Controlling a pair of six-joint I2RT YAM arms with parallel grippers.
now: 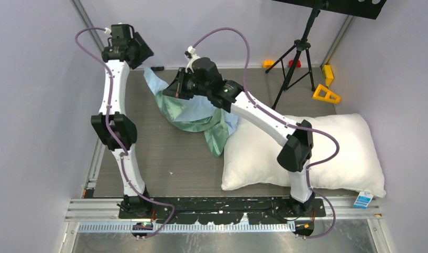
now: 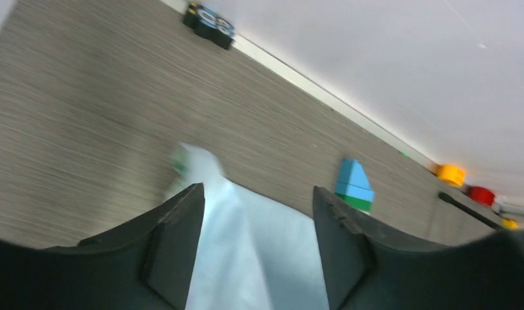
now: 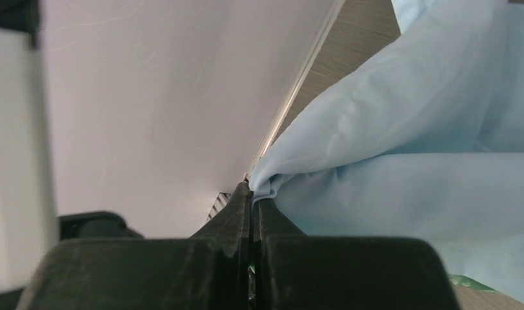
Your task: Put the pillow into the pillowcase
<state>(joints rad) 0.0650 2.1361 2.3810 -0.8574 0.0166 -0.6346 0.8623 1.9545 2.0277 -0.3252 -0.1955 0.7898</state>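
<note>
The pillow (image 1: pixel 349 150) lies flat on the right near part of the surface (image 1: pixel 148 158), wholly outside the pillowcase (image 1: pixel 193 113). The right arm's upper link crosses above it. The pillowcase is bunched at mid-surface toward the far side, mint-green folds showing beside light blue, and its lower fold reaches the pillow's far left corner.

Right tool (image 1: pixel 171 88): closed, fingers pressed together on a light-blue edge fold of the pillowcase (image 3: pixel 408 161). The nip is plain in the right wrist view (image 3: pixel 251 194).

Left tool (image 1: pixel 142 55): held high at the far left, over the cloth's far corner. In the left wrist view it is spread wide (image 2: pixel 259 194), with pale blue cloth (image 2: pixel 246 252) lying in the gap. Whether the cloth touches either finger cannot be told.

Surroundings: a blue-and-green block (image 2: pixel 354 185) stands past the left tool. A black tripod (image 1: pixel 299 52) stands at the far right, with a yellow triangular piece (image 1: pixel 326 94) just beside it.
</note>
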